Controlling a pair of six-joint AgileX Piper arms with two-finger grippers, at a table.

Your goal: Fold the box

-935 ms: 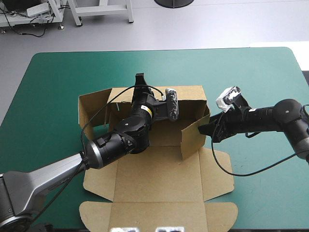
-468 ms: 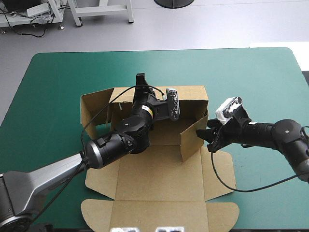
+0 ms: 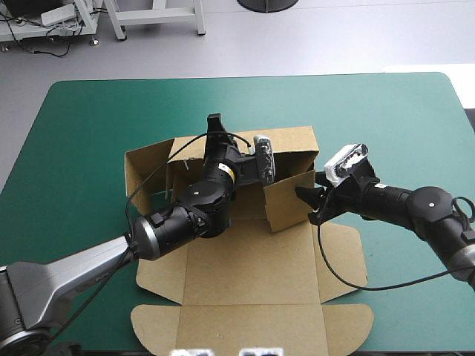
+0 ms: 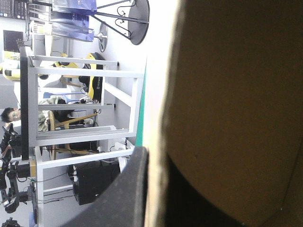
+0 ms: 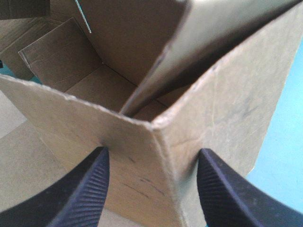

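The brown box (image 3: 245,259) lies mid-table with its far wall (image 3: 293,144) raised. My left gripper (image 3: 215,127) reaches over that wall near its middle. In the left wrist view one black finger (image 4: 128,189) presses against the board (image 4: 227,118), whose edge runs between the fingers, so it is shut on the box. The right side wall (image 3: 286,200) stands folded inward. My right gripper (image 3: 306,202) is open against that wall's outer corner. In the right wrist view the corner (image 5: 156,137) sits between the spread fingers of the right gripper (image 5: 152,152).
The lid panel (image 3: 252,330) with rounded tabs lies flat toward the table's near edge. A left side flap (image 3: 145,170) stands half raised. Bare teal-green cover (image 3: 386,119) stretches to the far right and along the far edge.
My right gripper has moved left and pushed the right side wall inward and more upright. The whole box slid slightly right. The left gripper has stayed on the far wall.
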